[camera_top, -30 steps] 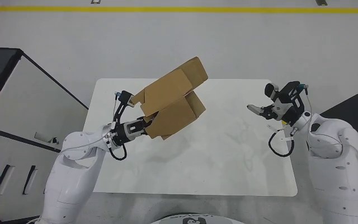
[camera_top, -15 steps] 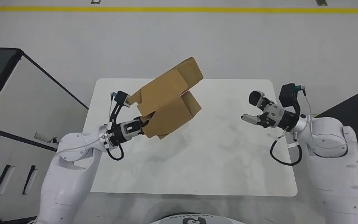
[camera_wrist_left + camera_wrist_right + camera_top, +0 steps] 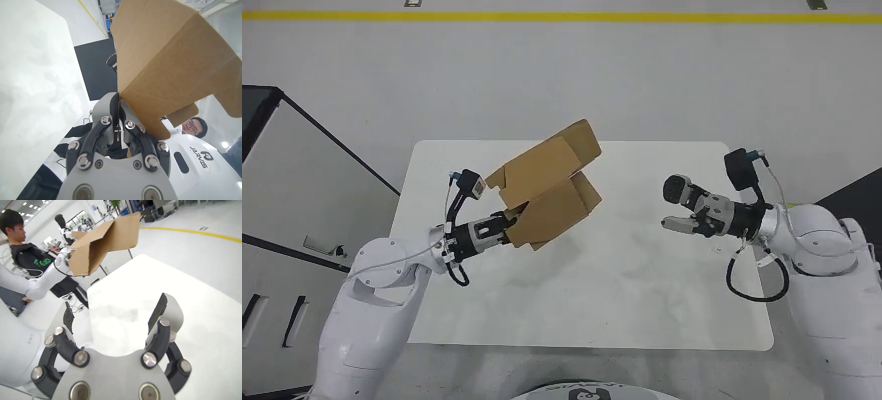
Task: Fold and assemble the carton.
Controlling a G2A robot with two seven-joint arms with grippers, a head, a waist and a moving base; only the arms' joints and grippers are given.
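A brown cardboard carton (image 3: 547,185), partly unfolded with loose flaps, is held in the air above the left half of the white table (image 3: 642,290). My left gripper (image 3: 510,222) is shut on one of its lower flaps; in the left wrist view the carton (image 3: 166,66) rises from between the closed fingers (image 3: 118,117). My right gripper (image 3: 672,205) hovers over the right part of the table, open and empty, facing the carton. In the right wrist view its two ribbed pads (image 3: 157,311) stand wide apart, and the carton (image 3: 102,245) hangs farther off.
The table's far edge and rounded corners border a pale floor with a yellow line (image 3: 562,16). A dark-framed stand (image 3: 282,170) is off the table's left side.
The right gripper has moved left toward the carton and turned. The left arm has lowered and tilted the carton slightly, drawing it a little leftward.
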